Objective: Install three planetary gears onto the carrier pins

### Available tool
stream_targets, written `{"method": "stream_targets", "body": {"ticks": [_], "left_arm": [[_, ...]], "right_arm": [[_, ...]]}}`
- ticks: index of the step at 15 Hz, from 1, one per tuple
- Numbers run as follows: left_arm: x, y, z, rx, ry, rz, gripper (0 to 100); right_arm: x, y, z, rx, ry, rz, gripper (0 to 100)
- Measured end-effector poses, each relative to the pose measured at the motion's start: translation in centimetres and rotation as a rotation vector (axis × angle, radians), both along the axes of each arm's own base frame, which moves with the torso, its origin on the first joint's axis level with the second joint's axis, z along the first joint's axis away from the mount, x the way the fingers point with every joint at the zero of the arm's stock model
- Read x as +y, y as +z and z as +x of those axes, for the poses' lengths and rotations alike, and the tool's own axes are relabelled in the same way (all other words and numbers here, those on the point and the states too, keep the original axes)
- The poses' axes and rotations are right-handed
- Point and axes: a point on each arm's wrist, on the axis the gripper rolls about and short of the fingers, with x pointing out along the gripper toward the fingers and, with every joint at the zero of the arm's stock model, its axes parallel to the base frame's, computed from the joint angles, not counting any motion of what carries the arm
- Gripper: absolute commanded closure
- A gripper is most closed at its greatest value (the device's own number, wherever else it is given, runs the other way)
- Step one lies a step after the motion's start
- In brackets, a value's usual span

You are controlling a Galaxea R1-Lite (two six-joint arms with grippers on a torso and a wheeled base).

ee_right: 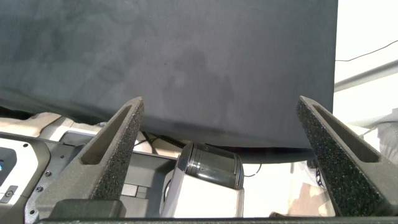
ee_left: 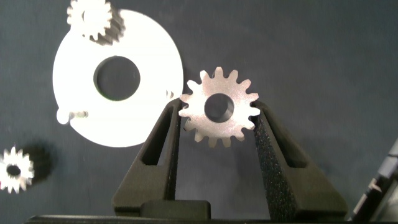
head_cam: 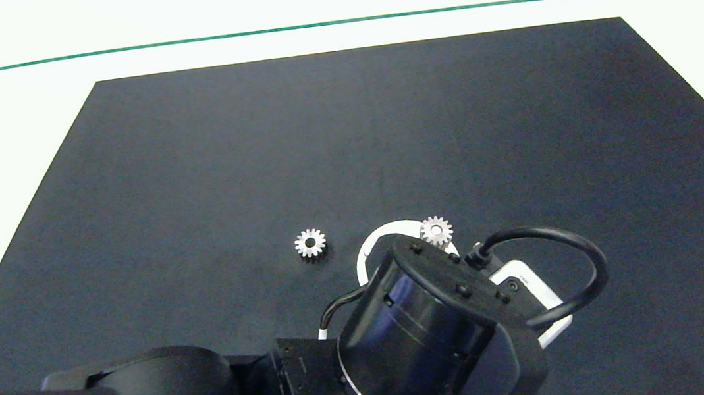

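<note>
Holding one planetary gear (ee_left: 219,107) flat between its two foam-faced fingers, the left claw (ee_left: 217,124) hangs above the dark surface (head_cam: 190,176) just beside the white carrier disc (ee_left: 149,87).

Loose gear (head_cam: 310,242): lies flat on the surface, left of the disc, untouched.

Seated gear (head_cam: 436,230): sits at the disc's far rim, apparently on one of the carrier pins.

Free pins: one short peg (ee_left: 79,114) shows near the disc edge; a second (ee_left: 168,93) shows faintly at the rim next to the held gear.

Right claw (ee_right: 217,155): parked off the surface edge, fingers spread wide, holding nothing.

Risks, as a judgement: the grip bears on tooth tips only, so the gear may twist or slip; a bore slightly off the pin could jam on the peg top or push the light disc sideways; tilting on release may leave it cocked.

Views compared: the head view's left arm hides most of the disc and the held gear; the left wrist view shows the grip, centre hole (ee_left: 116,76) and free pins. The right wrist view shows only its own empty claw.
</note>
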Motion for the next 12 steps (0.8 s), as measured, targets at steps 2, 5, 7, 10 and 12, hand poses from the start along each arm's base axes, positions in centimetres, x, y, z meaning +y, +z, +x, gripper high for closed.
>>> {"method": "stream_targets", "body": {"ticks": [2,5,7,10,12], "left_arm": [[-0.3,-0.1,0.6,0.018,0.013,0.044,93],[-0.3,0.2,2.2,0.015,0.05,0.057,93],[-0.2,0.4,2.9,0.011,0.069,0.052,93],[-0.3,0.4,3.6,0.011,0.086,0.049,93],[-0.4,0.0,4.0,0.015,0.094,0.057,93]], "right_arm": [[0.0,0.0,0.0,0.0,0.0,0.0,0],[0.0,-0.1,-0.1,-0.001,0.002,0.0,0],[0.0,-0.1,-0.1,-0.001,0.002,0.0,0],[0.0,-0.1,-0.1,-0.004,0.002,-0.001,0],[0.0,0.0,-0.2,-0.007,0.004,-0.001,0]]}}
